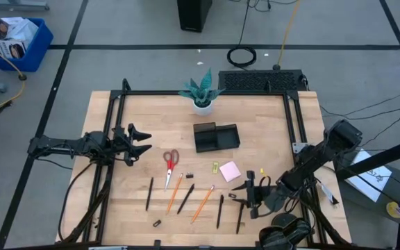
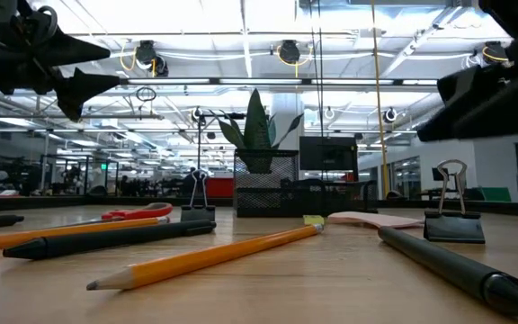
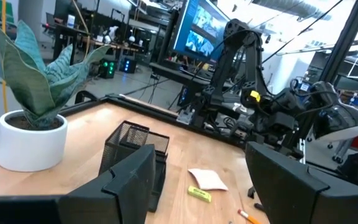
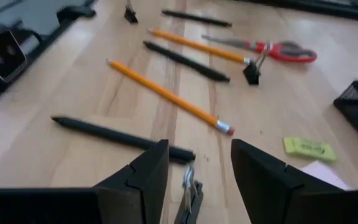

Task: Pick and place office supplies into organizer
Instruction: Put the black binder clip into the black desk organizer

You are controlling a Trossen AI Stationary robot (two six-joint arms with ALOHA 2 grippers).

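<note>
Red-handled scissors [image 1: 171, 163], black pens [image 1: 185, 198], orange pencils [image 1: 202, 203] and a pink sticky-note pad [image 1: 230, 171] lie flat on the wooden table. The black mesh organizer [image 1: 216, 137] stands behind them. My right gripper [image 4: 201, 180] is open, low over the table's near right part. A black binder clip [image 4: 188, 196] lies between its fingers, apart from both. A black pen [image 4: 120, 137] lies just beyond its fingertips. My left gripper [image 1: 141, 142] hangs open above the table's left side, holding nothing.
A white pot with a teal plant [image 1: 201, 94] stands at the far edge behind the organizer. A yellow-green piece [image 4: 309, 148] lies beside the pink pad. Small black clips [image 1: 157, 223] [image 1: 189, 175] rest among the pens. A black frame [image 1: 290, 118] borders the table.
</note>
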